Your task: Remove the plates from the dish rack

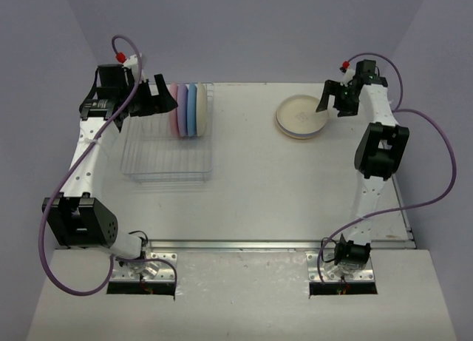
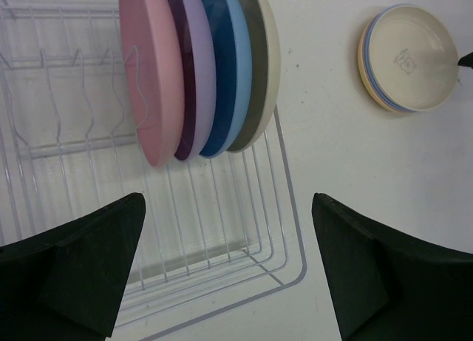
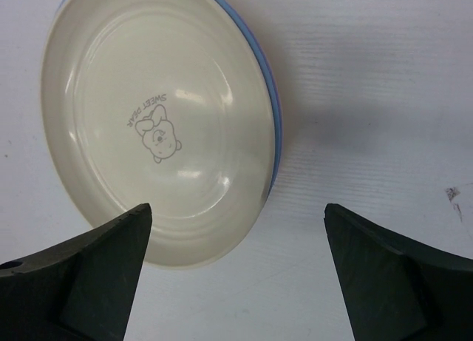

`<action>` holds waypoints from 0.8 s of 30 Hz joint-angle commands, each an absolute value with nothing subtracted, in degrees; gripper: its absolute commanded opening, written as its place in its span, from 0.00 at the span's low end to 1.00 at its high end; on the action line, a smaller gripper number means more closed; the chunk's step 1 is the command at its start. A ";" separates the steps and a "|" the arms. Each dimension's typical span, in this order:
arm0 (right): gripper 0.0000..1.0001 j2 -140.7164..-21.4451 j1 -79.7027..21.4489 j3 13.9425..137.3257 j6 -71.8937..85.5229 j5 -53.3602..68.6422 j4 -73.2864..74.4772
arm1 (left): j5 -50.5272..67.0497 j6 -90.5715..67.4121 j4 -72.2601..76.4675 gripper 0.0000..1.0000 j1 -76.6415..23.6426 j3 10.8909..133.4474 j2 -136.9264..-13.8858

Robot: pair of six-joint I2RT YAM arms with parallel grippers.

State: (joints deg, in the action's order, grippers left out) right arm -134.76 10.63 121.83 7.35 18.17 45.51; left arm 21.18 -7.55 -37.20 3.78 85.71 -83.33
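Observation:
Four plates stand on edge at the far end of the wire dish rack [image 1: 168, 177]: pink [image 2: 151, 75], lavender [image 2: 196, 67], blue [image 2: 228, 67] and cream [image 2: 264, 52]. My left gripper [image 1: 153, 97] hovers open just left of them, and its wrist view shows it [image 2: 228, 200] above the rack's wires [image 2: 295, 237] with nothing between the fingers. A stack of plates [image 1: 301, 116] lies flat at the far right, with a cream bear-print plate [image 3: 155, 126] on top and a blue rim [image 3: 275, 119] beneath. My right gripper [image 1: 334, 103] is open beside the stack's right edge, holding nothing [image 3: 238, 208].
The near part of the rack holds only bare upright prongs [image 2: 66, 97]. Purple cables [image 1: 436, 156] loop off both arms. The table's right edge [image 1: 405, 200] runs close behind the right arm, and walls close in behind the table.

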 commanded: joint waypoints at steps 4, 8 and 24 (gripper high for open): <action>0.99 -119.83 10.37 117.14 8.01 24.00 44.88 | 33.29 -9.48 -29.74 0.74 6.07 84.09 -85.50; 0.99 -113.24 10.37 112.30 6.55 28.05 45.76 | 41.27 -11.29 -26.71 0.66 10.68 84.07 -89.37; 0.99 -94.83 10.37 89.42 7.18 39.75 43.51 | 57.95 -6.55 -25.70 0.66 14.33 93.23 -108.35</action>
State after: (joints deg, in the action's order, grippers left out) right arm -98.81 10.63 91.84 7.28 36.17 45.36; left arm 53.04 -7.71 -29.22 14.64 89.13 -107.09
